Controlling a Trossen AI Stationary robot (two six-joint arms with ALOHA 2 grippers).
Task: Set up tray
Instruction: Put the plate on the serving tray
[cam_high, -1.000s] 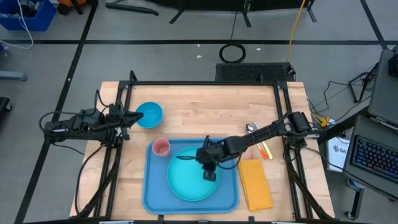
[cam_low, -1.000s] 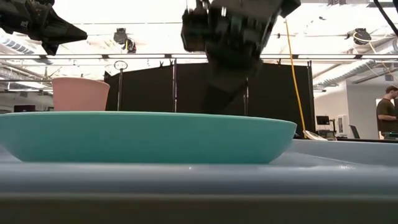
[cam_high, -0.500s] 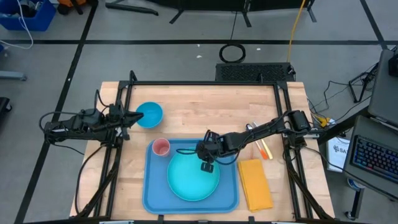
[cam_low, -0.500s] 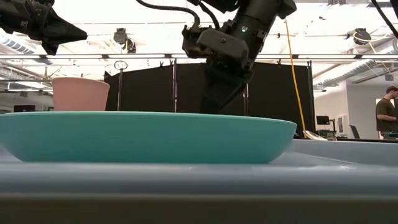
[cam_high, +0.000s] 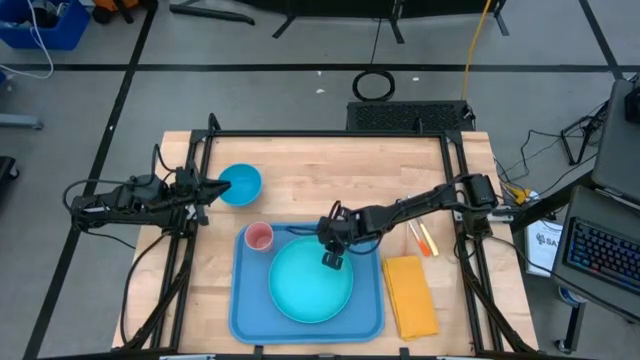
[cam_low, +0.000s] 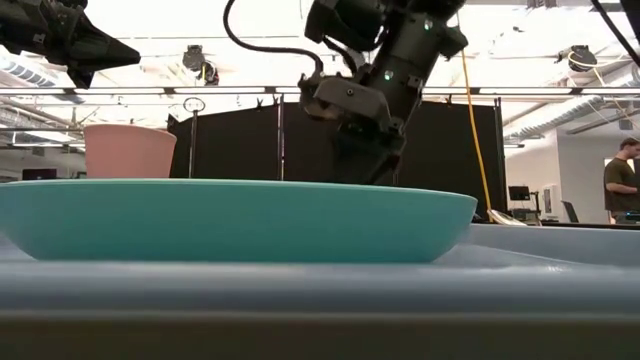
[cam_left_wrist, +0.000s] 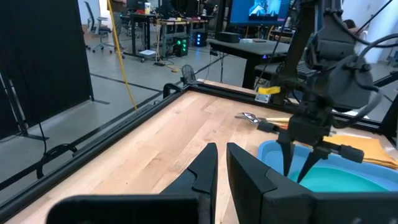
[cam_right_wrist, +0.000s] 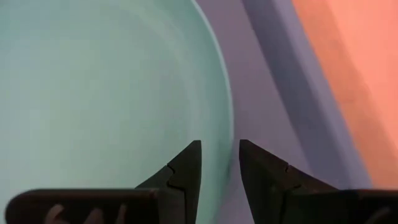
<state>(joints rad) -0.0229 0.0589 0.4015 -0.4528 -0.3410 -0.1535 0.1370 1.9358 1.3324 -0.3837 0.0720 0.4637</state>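
The blue tray (cam_high: 245, 300) lies at the table's near middle. The round cyan plate (cam_high: 310, 290) rests flat in it, and a pink cup (cam_high: 259, 237) stands upright in its far-left corner. My right gripper (cam_high: 332, 260) hovers open above the plate's far-right rim (cam_right_wrist: 224, 106), fingers pointing down, touching nothing. In the low view it hangs over the plate (cam_low: 230, 220). My left gripper (cam_high: 218, 186) waits shut at the table's left, beside a small blue bowl (cam_high: 241, 184).
A folded yellow napkin (cam_high: 410, 295) lies on the table right of the tray. A spoon and an orange-handled utensil (cam_high: 420, 235) lie beyond it near the right arm. Bare wood stretches across the table's far half (cam_high: 340, 170). A person stands in the room far off (cam_low: 622, 175).
My right gripper has drawn back from over the plate's middle right toward the table's far edge and now hangs over the plate's far rim. The plate, the cup and the tray have stayed where they were.
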